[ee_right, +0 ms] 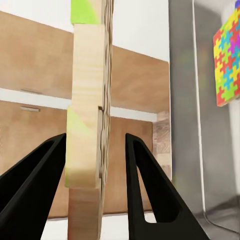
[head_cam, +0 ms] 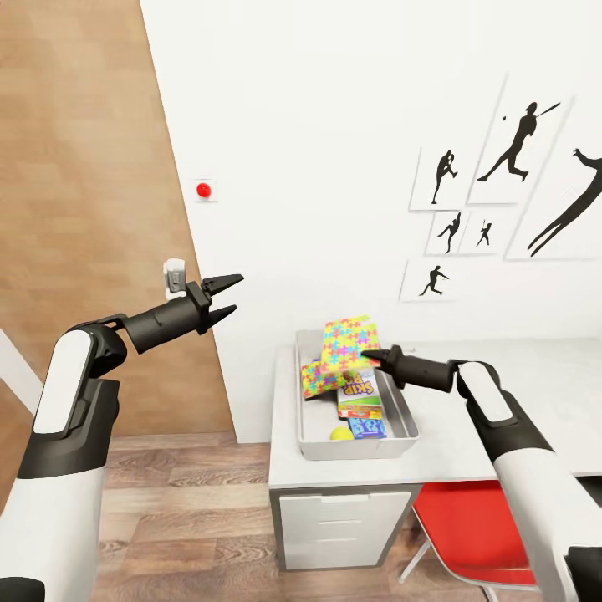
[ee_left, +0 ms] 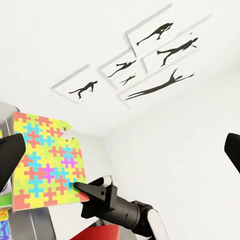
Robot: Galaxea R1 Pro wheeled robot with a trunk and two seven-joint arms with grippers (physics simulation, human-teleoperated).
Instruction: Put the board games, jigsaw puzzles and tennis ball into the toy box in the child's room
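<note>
The light grey toy box (head_cam: 358,452) sits at the near left end of the table (head_cam: 518,393). Inside it lie a jigsaw puzzle (head_cam: 316,379), the Skip-Bo board game (head_cam: 359,393), a small blue board game (head_cam: 366,428) and the tennis ball (head_cam: 339,433). A second jigsaw puzzle (head_cam: 347,337) stands tilted above the box, and my right gripper (head_cam: 372,358) is open around its edge. In the right wrist view this puzzle (ee_right: 90,125) is edge-on between the fingers (ee_right: 145,185). My left gripper (head_cam: 221,298) hangs open and empty in the air, left of the table.
A white drawer unit (head_cam: 343,518) sits under the table's left end, with a red chair (head_cam: 477,535) beside it. A wooden wall panel (head_cam: 84,209) stands behind my left arm. Black silhouette posters (head_cam: 502,167) hang above the table.
</note>
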